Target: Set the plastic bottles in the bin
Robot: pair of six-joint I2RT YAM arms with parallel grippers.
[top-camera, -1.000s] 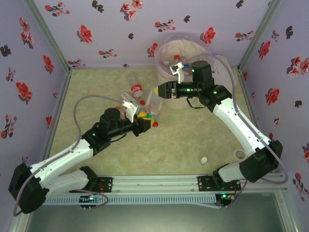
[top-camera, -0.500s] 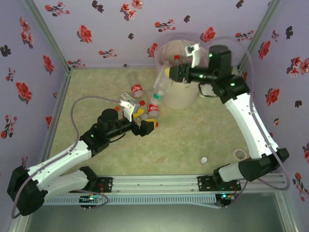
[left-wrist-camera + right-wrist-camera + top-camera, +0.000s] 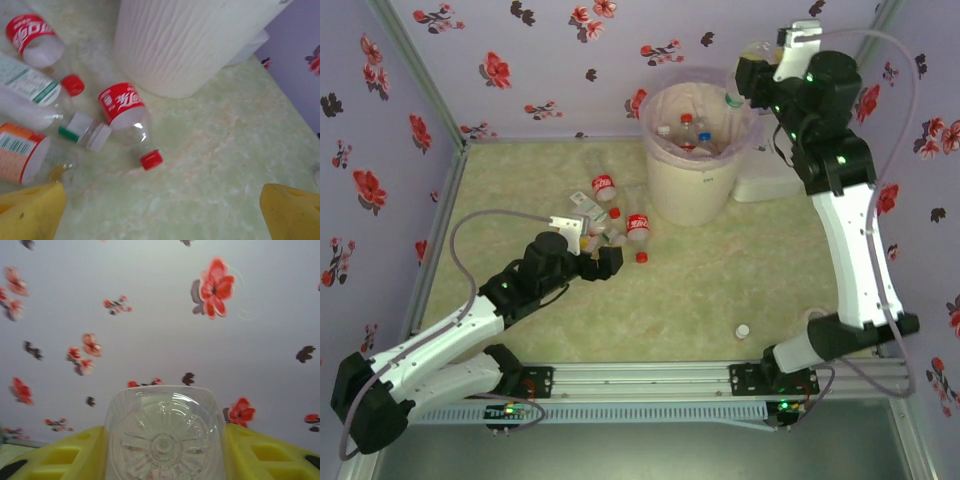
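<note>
The bin is a round cream bucket in the upper middle of the top view. In the left wrist view its wall shows fine wavy vertical ribbing. A thin, translucent pinkish bag is folded over its rim. A few clear bottles with red and blue caps lie inside.

More plastic bottles lie on their sides on the mottled pale-green surface, left of and below the bin in the top view. They are small, clear and glossy. One has a red wrap label and a red screw cap, and a second red-labelled one lies at the upper left of the left wrist view. A green-and-white labelled one and an orange-labelled one lie at the left edge. A loose white cap sits alone at the lower right of the top view.

The left claw hangs just below this cluster with its blunt yellow fingers wide apart and nothing between them.

The right claw is raised at the upper right of the top view, over the bin's right rim. It is clamped on a clear bottle, whose moulded base with radial ribs faces the wrist camera.
</note>
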